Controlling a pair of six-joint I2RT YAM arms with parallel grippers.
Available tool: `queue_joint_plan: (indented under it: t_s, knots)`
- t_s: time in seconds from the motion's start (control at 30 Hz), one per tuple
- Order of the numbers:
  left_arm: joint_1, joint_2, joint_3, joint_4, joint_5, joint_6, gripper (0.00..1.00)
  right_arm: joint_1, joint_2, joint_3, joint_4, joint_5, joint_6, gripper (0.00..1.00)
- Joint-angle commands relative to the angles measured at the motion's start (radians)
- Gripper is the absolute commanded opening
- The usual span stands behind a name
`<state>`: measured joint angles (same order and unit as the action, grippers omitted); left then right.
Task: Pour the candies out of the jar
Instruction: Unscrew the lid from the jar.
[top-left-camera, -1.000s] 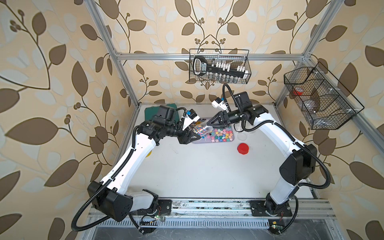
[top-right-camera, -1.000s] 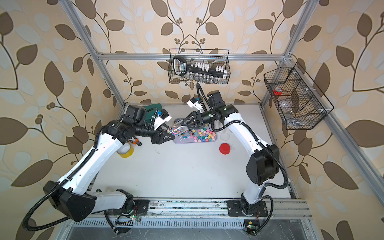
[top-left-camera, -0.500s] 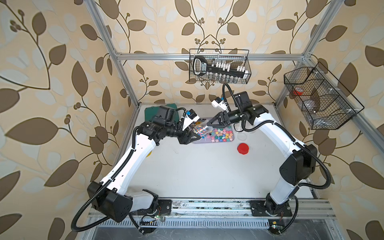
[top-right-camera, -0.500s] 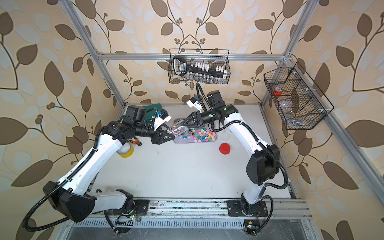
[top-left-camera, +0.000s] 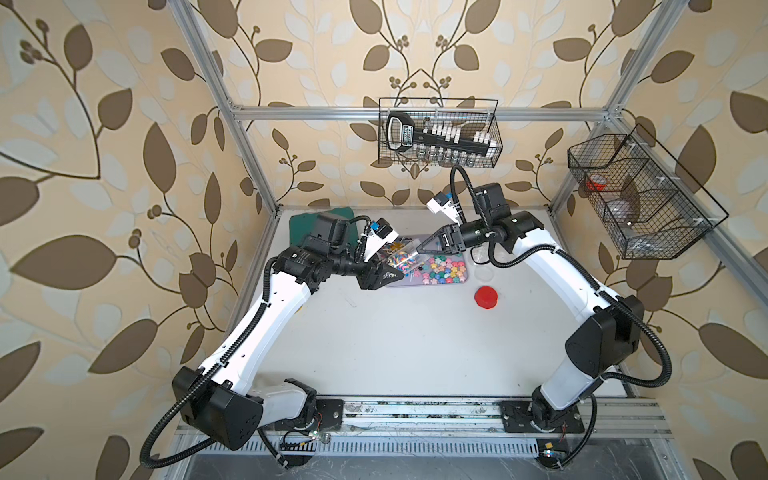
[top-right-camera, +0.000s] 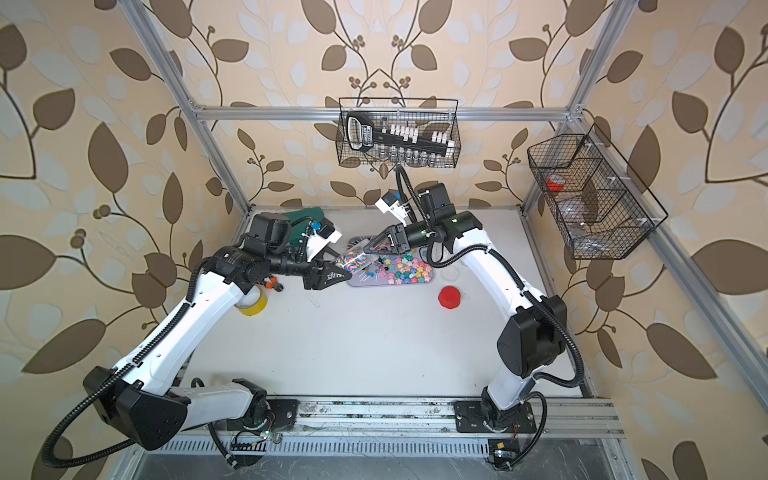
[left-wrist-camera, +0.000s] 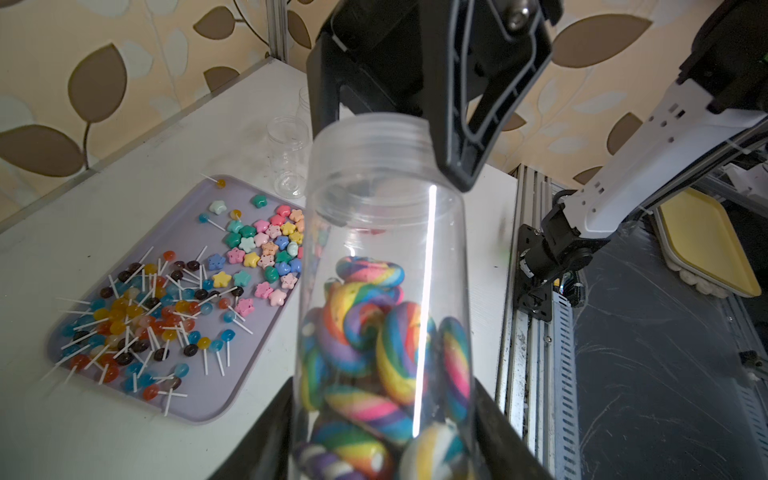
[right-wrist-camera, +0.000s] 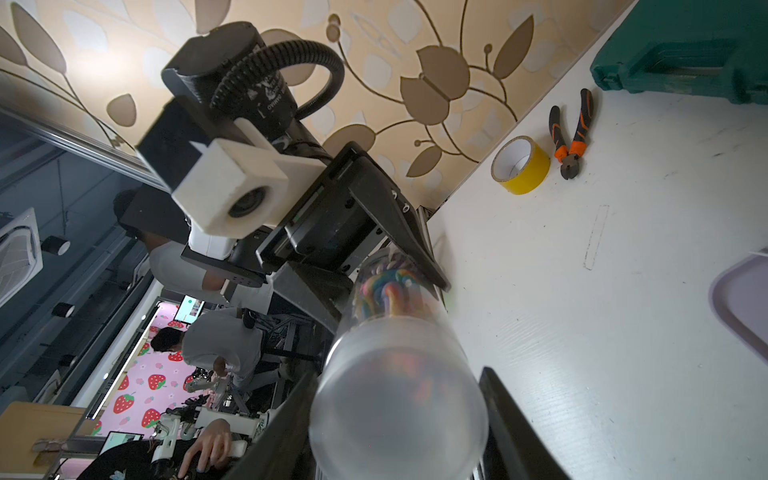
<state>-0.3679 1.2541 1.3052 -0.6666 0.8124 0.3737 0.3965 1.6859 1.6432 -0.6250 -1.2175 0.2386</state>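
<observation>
Just below the middle of both top views, the left claw (top-left-camera: 390, 272) pinches the base end of a clear plastic jar (top-left-camera: 405, 257), its black fingers (left-wrist-camera: 270, 436) pressed against the jar's sides. The jar hangs tilted over the left end of a lilac rectangular plastic tray (left-wrist-camera: 237, 374), with rainbow-swirled candies (left-wrist-camera: 365, 332) packed in its lower half.

The right claw (top-left-camera: 422, 249) points in from the right and straddles the jar's threaded neck. One finger (left-wrist-camera: 469, 145) lies across the rim, but whether the pair presses the neck cannot be told (that end is a frosted blur in the right wrist view, so a cap cannot be judged either).

On the tray, pastel star-shaped candies (left-wrist-camera: 257, 249) fill the right half. Round lollipops on thin white sticks (left-wrist-camera: 141, 328) are heaped at the left end, which the left claw partly hides in both top views.

Right of the tray on the white counter (top-left-camera: 395, 353) sits a round red lid (top-left-camera: 485, 298), well apart from the jar. Two empty transparent jars (left-wrist-camera: 289, 158) stand just beyond the tray, beneath the right arm. Along the counter's left edge are a yellow tape roll (top-right-camera: 251, 305), orange-handled pliers (right-wrist-camera: 569, 133) and a dark green case (top-right-camera: 307, 216). Two black wire baskets (top-left-camera: 438, 137) hang on the walls, upper middle and upper right.
</observation>
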Motion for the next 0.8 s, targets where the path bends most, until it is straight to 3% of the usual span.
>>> queue_joint_plan:
  t_s: [0.0,0.37,0.77]
  knots:
    - [-0.012,-0.039,0.021,0.112,0.127,-0.031,0.33,-0.002,-0.030,-0.054,0.067,-0.041,-0.072,0.46]
    - [-0.012,-0.025,0.041,0.126,0.164,-0.066,0.32,-0.007,-0.109,-0.173,0.191,-0.088,-0.225,0.45]
    - [-0.011,-0.022,0.052,0.128,0.189,-0.071,0.32,-0.031,-0.157,-0.233,0.262,-0.077,-0.275,0.45]
